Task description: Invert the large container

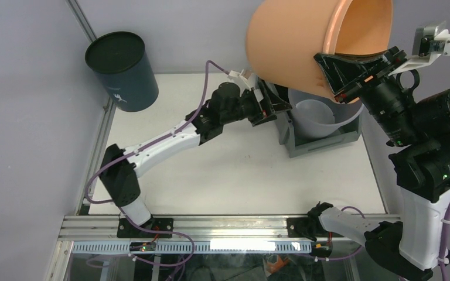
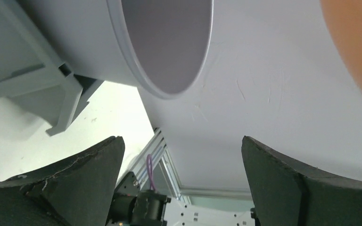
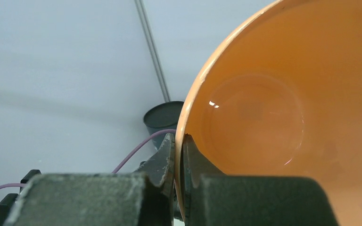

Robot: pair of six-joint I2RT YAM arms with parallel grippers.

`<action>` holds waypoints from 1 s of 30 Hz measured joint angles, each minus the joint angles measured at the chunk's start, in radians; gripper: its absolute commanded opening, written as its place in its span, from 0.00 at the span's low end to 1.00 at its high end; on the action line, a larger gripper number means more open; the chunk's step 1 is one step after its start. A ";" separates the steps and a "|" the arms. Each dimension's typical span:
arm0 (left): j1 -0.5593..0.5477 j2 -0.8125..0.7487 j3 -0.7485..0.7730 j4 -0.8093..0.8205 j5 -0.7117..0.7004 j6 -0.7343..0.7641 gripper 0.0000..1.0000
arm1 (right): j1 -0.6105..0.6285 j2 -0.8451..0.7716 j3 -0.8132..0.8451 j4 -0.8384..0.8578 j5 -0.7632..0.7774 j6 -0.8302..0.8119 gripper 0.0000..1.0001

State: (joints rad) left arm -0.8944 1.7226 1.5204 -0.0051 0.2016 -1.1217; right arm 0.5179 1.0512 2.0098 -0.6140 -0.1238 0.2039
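A grey rectangular bin (image 1: 321,144) stands upright at the back right of the table with a round pale grey bucket (image 1: 316,115) inside it. In the left wrist view the bin (image 2: 26,80) lies to the left and the pale bucket's mouth (image 2: 169,42) is above. My left gripper (image 1: 276,104) is open and empty just left of the bin; its jaws (image 2: 183,141) stand wide apart. My right gripper (image 1: 331,73) is shut on the rim of the large container, a round orange bucket (image 1: 293,41), and holds it tilted high above the bin. In the right wrist view the right gripper (image 3: 179,141) pinches the orange bucket's wall (image 3: 264,117).
A dark blue round canister (image 1: 122,70) stands at the back left corner, also seen in the right wrist view (image 3: 162,117). The table has a metal rail (image 1: 222,225) along its near edge. The right arm's body rises at the table's right side.
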 measured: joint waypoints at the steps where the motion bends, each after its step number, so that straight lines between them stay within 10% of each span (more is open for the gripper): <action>1: 0.000 -0.037 -0.029 -0.012 -0.008 0.015 0.99 | 0.000 -0.002 -0.013 0.019 -0.012 0.016 0.00; 15: 0.173 -0.516 -0.478 -0.303 -0.189 0.195 0.99 | 0.000 -0.015 -0.311 0.259 -0.130 0.288 0.00; 30: 0.389 -0.760 -0.480 -0.680 -0.322 0.417 0.99 | 0.000 0.052 -0.641 0.595 -0.132 0.654 0.00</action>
State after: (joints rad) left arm -0.5053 0.9623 1.0409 -0.6853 -0.1207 -0.7048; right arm 0.5179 1.1034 1.3685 -0.0185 -0.2558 0.8581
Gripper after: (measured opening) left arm 0.987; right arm 0.038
